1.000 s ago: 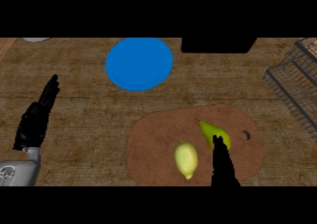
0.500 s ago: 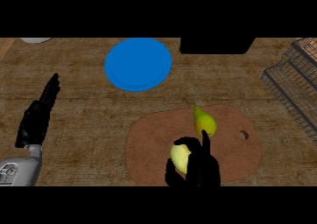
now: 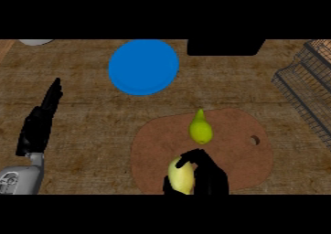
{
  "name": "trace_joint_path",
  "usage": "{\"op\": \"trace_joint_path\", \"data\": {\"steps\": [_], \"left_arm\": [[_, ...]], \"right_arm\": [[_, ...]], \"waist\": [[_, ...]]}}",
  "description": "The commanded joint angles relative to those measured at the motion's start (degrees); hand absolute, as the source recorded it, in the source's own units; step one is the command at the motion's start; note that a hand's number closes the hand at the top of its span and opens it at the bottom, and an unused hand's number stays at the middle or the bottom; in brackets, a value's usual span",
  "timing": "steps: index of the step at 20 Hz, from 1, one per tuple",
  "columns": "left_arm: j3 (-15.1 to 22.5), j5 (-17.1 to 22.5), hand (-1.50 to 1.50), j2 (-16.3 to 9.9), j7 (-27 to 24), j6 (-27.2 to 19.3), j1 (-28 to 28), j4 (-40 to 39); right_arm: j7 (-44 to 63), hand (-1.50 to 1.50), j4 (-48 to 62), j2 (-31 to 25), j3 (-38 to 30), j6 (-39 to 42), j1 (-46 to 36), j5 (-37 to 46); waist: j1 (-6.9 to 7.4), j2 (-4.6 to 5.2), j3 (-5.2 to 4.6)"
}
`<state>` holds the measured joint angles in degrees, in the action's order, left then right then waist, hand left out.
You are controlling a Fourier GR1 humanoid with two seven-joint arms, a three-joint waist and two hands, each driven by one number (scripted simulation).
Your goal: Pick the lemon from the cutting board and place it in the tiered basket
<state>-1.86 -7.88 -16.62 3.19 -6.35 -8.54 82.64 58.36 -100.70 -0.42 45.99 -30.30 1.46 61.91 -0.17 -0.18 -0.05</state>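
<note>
Yellow lemon (image 3: 182,176), likely light, stiff and slippery, is clasped around its middle by the right hand (image 3: 205,176) on the near cutting board (image 3: 256,160). Left hand (image 3: 40,123) is rested open at left.

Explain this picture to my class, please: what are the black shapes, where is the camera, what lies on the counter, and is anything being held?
The camera sits at the robot's head and looks steeply down at a wooden counter. The black shapes are the robot's hands on grey forearms. The left hand rests open at the view's left, holding nothing. The right hand comes in from the lower edge and curls round a pale yellow lemon on the brown cutting board. A second, greener fruit lies on the board just beyond it, untouched. Farther back lies a blue plate. The wire tiered basket, where the lemon should go, stands at the right edge.
</note>
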Motion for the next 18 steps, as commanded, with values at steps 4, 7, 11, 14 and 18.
{"op": "trace_joint_path", "data": {"steps": [4,7,11,14,18], "left_arm": [[0.2,-0.3,0.0,-0.7,1.0,0.5,-1.0,1.7],[0.5,0.1,0.0,-0.1,0.1,0.7,-0.9,2.1],[1.0,-0.4,0.0,-0.2,0.6,0.9,-1.5,1.9],[1.5,-0.4,0.0,0.3,0.1,1.1,-2.4,1.4],[2.5,-0.9,0.0,0.5,0.3,1.5,-1.6,1.4]], "right_arm": [[13.0,1.5,7.1,0.4,-24.4,2.7,-13.0,-1.2],[13.5,1.5,11.8,0.4,-33.5,4.3,-17.3,0.8],[14.5,1.5,16.8,-3.4,-44.2,3.7,-28.2,9.3],[16.7,1.5,21.8,-6.3,-49.2,6.8,-37.1,15.9],[19.8,1.5,28.1,-9.6,-54.6,11.1,-49.0,24.4]], "waist": [[1.41,1.52,-0.09],[2.21,2.48,-0.36],[3.02,1.86,-0.42],[3.94,1.72,-0.5],[5.45,1.23,-0.44]]}}
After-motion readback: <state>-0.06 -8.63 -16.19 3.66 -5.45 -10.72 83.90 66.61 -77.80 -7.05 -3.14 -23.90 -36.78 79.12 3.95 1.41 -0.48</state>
